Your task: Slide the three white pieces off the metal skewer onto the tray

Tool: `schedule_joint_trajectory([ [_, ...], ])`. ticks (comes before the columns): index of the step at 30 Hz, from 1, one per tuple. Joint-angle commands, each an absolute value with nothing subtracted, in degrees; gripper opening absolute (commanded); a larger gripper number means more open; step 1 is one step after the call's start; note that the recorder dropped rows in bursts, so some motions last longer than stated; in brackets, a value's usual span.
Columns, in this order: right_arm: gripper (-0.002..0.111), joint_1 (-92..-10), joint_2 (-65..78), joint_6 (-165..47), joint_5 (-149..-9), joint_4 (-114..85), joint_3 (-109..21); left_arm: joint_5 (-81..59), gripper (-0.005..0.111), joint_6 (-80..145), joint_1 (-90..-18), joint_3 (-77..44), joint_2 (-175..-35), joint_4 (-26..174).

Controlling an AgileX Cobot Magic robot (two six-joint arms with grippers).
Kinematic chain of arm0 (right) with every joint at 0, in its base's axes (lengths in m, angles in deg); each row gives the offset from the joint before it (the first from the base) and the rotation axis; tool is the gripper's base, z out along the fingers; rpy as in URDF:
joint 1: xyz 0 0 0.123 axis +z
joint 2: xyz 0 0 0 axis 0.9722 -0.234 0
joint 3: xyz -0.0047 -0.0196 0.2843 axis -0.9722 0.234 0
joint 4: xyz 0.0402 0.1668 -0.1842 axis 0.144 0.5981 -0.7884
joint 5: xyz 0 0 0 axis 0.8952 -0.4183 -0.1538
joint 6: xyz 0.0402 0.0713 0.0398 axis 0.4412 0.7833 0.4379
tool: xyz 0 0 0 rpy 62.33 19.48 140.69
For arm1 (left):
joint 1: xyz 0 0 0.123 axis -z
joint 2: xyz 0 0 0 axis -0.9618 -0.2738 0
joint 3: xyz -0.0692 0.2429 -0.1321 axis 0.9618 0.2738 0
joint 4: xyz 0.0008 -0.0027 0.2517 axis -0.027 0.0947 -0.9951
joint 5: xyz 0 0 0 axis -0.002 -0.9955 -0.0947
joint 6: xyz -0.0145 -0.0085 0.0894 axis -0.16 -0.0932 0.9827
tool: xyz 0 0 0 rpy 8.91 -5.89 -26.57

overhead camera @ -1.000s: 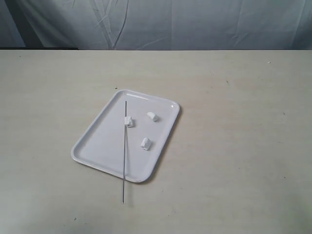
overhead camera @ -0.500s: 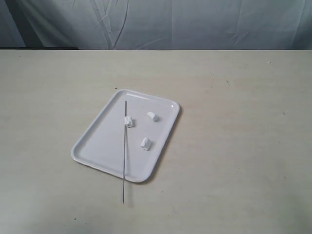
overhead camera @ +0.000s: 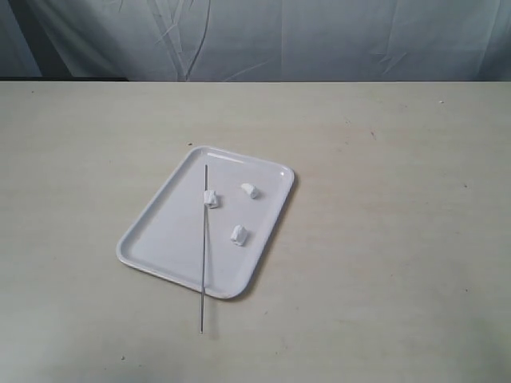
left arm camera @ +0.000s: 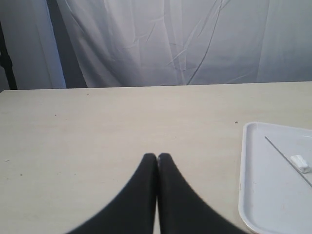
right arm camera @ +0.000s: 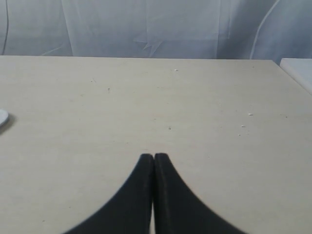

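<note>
The white tray (overhead camera: 160, 231) lies on the table with three white pieces on it: one (overhead camera: 211, 199) touching the metal skewer (overhead camera: 204, 255), one (overhead camera: 250, 190) toward the tray's far side, one (overhead camera: 239, 234) nearer the front. The skewer lies across the tray, its near end sticking out past the front rim onto the table. In the left wrist view my left gripper (left arm camera: 157, 156) is shut and empty over bare table, with the tray's corner (left arm camera: 251, 170), the skewer (left arm camera: 285, 158) and one piece (left arm camera: 300, 163) off to one side. My right gripper (right arm camera: 154, 156) is shut and empty over bare table. Neither gripper shows in the exterior view.
A pale cloth backdrop (overhead camera: 319, 40) hangs behind the table's far edge. A sliver of the tray's rim (right arm camera: 2, 118) shows at the border of the right wrist view, and a white object's corner (right arm camera: 298, 70) lies at the other border.
</note>
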State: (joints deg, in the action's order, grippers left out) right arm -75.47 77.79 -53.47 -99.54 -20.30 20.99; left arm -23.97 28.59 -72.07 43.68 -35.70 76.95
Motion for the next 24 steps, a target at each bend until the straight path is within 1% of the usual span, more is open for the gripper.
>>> schedule_joint_trajectory([
  [1, -0.001, -75.77, 78.17, -53.67, -99.14, -20.19, 21.14, -24.00, 0.000, 28.19, -72.27, 43.95, -35.40, 76.99],
  [19, -0.001, -75.77, 78.17, -53.71, -99.14, -20.32, 21.14, -24.00, 0.000, 28.30, -72.27, 43.95, -35.40, 76.65],
  [24, -0.001, -75.77, 78.17, -53.71, -99.06, -19.45, 21.14, -24.00, 0.000, 28.30, -73.73, 43.95, -35.40, 76.12],
])
